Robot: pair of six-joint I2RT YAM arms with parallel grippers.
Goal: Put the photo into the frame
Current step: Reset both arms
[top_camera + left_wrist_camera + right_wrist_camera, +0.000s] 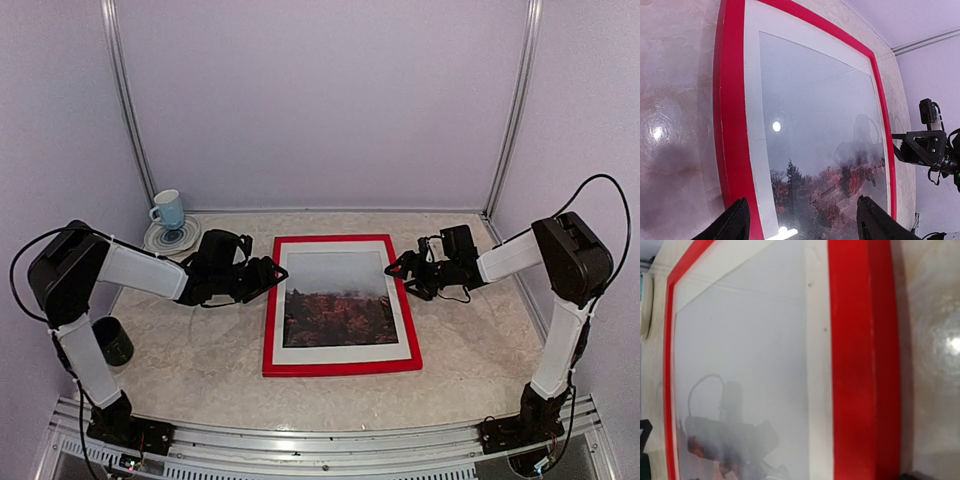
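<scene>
Hovering low over the far half of the frame's left bar, the left gripper [274,272] has its fingers [737,222] spread wide with nothing between them. In its wrist view one finger sits outside the red bar and the other over the picture. Opposite it, the right gripper [393,268] hangs at the far half of the right bar, its jaws also spread and empty. Whether either gripper touches the wood cannot be told. The frame [340,366] lies flat in the middle of the table [200,350], red face up, with its long sides running near to far. A white mat [340,352] sits inside it, and the photo [335,300] fills the mat's window, grey misty sky on the far side and red-brown trees on the near side. Its glossy surface reflects lamps and the arms. At the far left, a pale blue mug [168,210] stands on a small plate [170,238]. A black cup [113,340] stands nearer, beside the left arm.
</scene>
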